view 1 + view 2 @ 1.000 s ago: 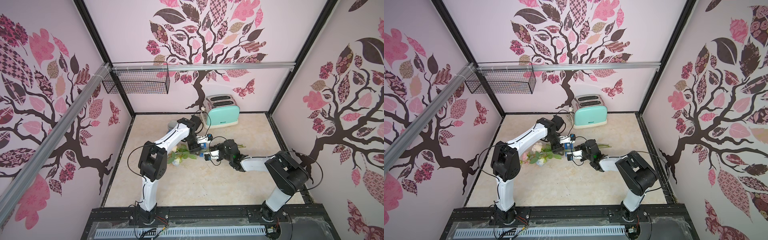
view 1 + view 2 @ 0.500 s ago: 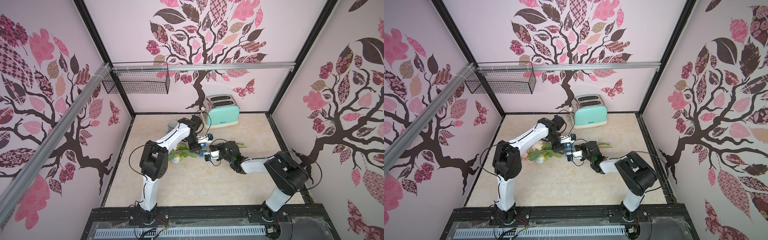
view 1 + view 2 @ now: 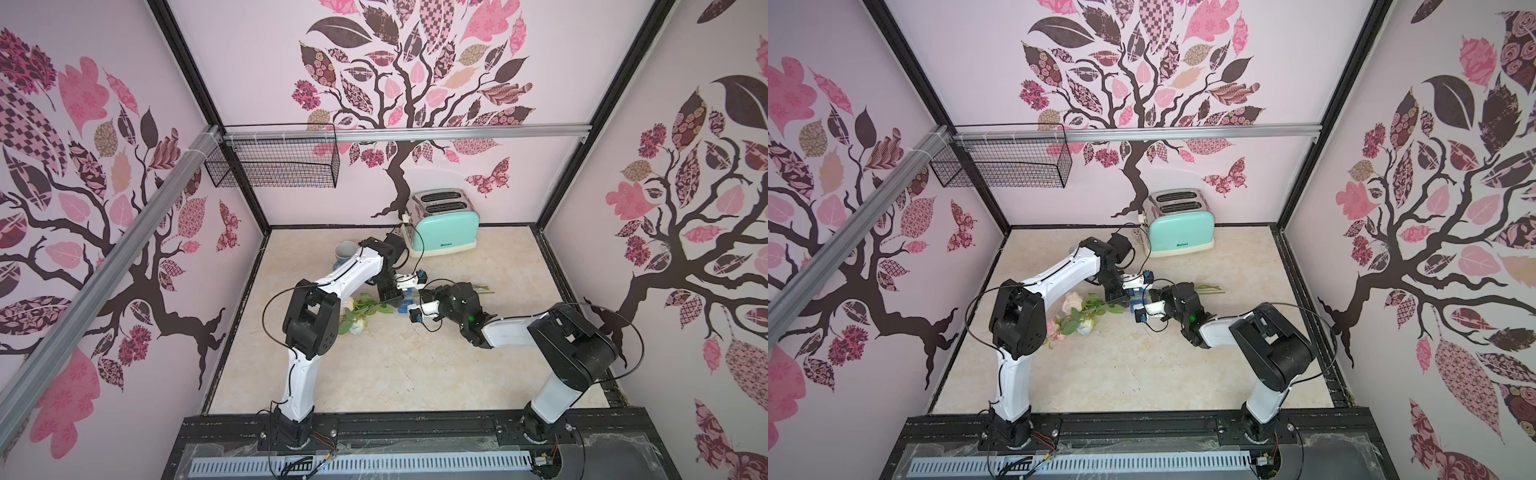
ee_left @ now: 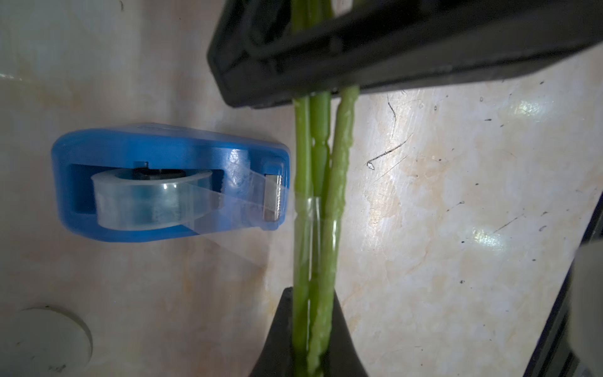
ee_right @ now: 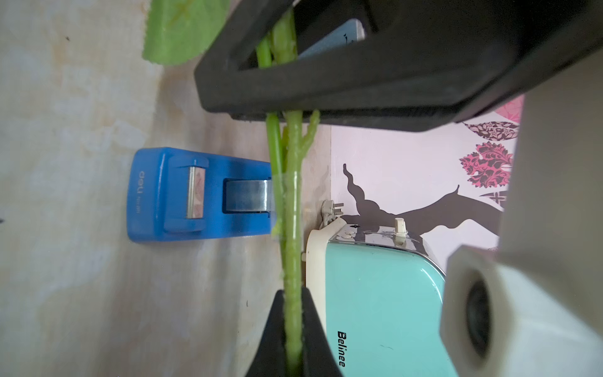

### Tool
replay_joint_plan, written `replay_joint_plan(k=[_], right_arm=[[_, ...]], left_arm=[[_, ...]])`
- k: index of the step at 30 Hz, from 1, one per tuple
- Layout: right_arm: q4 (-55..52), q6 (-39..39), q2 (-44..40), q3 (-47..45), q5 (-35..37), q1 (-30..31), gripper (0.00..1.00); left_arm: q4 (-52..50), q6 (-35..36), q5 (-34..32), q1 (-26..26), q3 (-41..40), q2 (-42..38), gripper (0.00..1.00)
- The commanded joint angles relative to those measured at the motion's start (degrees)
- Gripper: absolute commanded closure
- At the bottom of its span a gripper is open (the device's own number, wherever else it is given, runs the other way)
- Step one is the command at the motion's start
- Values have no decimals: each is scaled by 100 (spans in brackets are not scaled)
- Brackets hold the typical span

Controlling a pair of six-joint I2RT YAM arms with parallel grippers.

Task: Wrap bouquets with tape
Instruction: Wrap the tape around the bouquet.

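The bouquet stems (image 4: 319,130) are clamped by the left tool (image 4: 310,313) and the right tool (image 5: 292,310), just beside the tape dispenser (image 4: 163,192).

**Left gripper closes on the stems**

My left gripper (image 4: 308,305), standing open a second ago, now has its jaws pressed against the green stems of the bouquets (image 4: 318,147), gripping them beside the tape (image 4: 146,199).

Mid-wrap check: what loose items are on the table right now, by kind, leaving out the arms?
flower stems: 3
tape dispenser: 1
toaster: 1
mug: 1, partly hidden behind the left arm
Total: 6
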Motion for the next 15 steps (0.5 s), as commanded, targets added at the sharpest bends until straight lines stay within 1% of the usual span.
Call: replay_joint_plan(k=[1,2,4,5,8,10,12,13,15], right_arm=[[106,258,-112,94,-522,107,100],[83,296,-127,91,-542,107,97],[19,419,-186,78,-627,107,71],[-60,484,-232,71,-678,107,65],[-393,816,-544,32,-842,107,51],[-733,1162,-908,-78,-1026,107,35],[-1221,1596,-1382,-166,-1185,110,22],[-1495,1808,-1619,-213,-1236,107,19],[-2211,2357,-2151,-256,-1403,111,16]], left_arm=[[402,-127,-39,52,11,-103,100],[445,-144,-73,54,-38,-139,100],[520,-148,-112,55,-152,-228,100],[579,-145,-125,47,-223,-286,100],[781,-72,-139,46,-529,-547,100],[1068,-20,-259,38,-850,-792,100],[1302,143,-358,29,-1159,-1025,100],[1452,191,-435,22,-1338,-1131,100],[1771,316,-618,7,-1683,-1380,100]])
